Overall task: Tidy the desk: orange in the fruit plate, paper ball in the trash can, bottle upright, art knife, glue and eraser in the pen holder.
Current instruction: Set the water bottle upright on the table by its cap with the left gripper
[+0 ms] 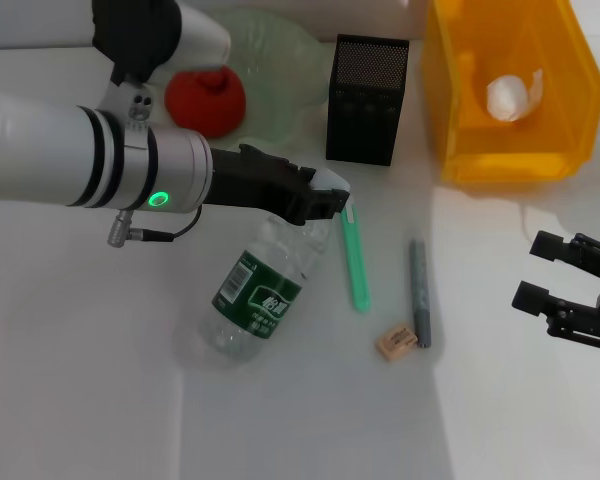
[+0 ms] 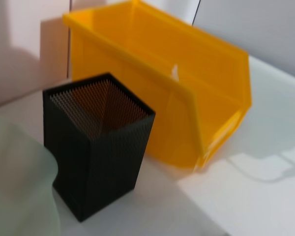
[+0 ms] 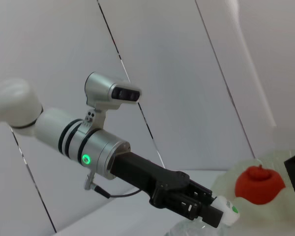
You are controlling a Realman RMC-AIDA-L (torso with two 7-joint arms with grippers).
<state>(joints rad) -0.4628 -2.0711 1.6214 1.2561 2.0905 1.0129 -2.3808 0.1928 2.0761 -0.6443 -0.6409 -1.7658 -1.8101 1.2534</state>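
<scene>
While the orange already sits in the fruit plate and the paper ball lies in the trash can, the left gripper is clamped on the white cap of the bottle, which leans with its base on the desk, evidently mid-way to being stood upright. The right gripper hangs open at the desk's right edge, moving, with the art knife, glue and eraser lying loose between the arms, not yet in the pen holder.

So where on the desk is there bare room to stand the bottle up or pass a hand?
Bare desk lies left of the bottle, below the left arm, and along the near edge below the eraser. Another patch sits between the glue and the moving right gripper. It is crowded around the left gripper, art knife and pen holder.
</scene>
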